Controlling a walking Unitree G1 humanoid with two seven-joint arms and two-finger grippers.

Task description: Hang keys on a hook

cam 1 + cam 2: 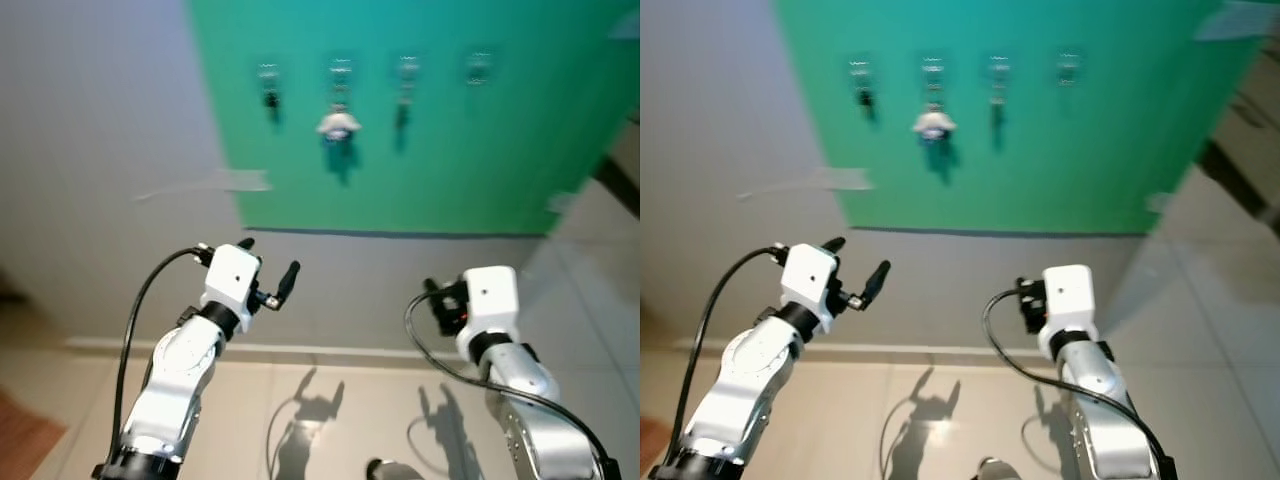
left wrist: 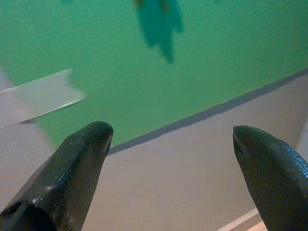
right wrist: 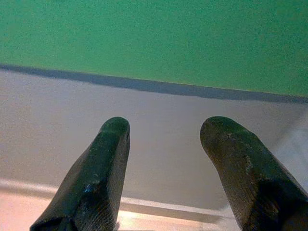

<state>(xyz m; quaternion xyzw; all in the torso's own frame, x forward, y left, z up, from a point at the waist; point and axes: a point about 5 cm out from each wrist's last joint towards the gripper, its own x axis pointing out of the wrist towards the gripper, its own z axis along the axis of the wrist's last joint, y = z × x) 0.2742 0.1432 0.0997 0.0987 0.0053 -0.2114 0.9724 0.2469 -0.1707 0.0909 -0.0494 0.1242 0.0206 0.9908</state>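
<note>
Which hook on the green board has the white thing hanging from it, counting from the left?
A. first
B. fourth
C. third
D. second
D: the white thing hangs under the second hook on the green board; both pincers are open and empty.

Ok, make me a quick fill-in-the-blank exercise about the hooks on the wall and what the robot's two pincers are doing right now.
1. The row of hooks is mounted on a ____ panel on the wall.
2. The number of hooks in the row is ____.
3. The hook at the robot's far right has ____ hanging from it.
4. The left pincer and the right pincer both have their fingers ____ and hold nothing.

Missing words: green; four; nothing; open
</note>
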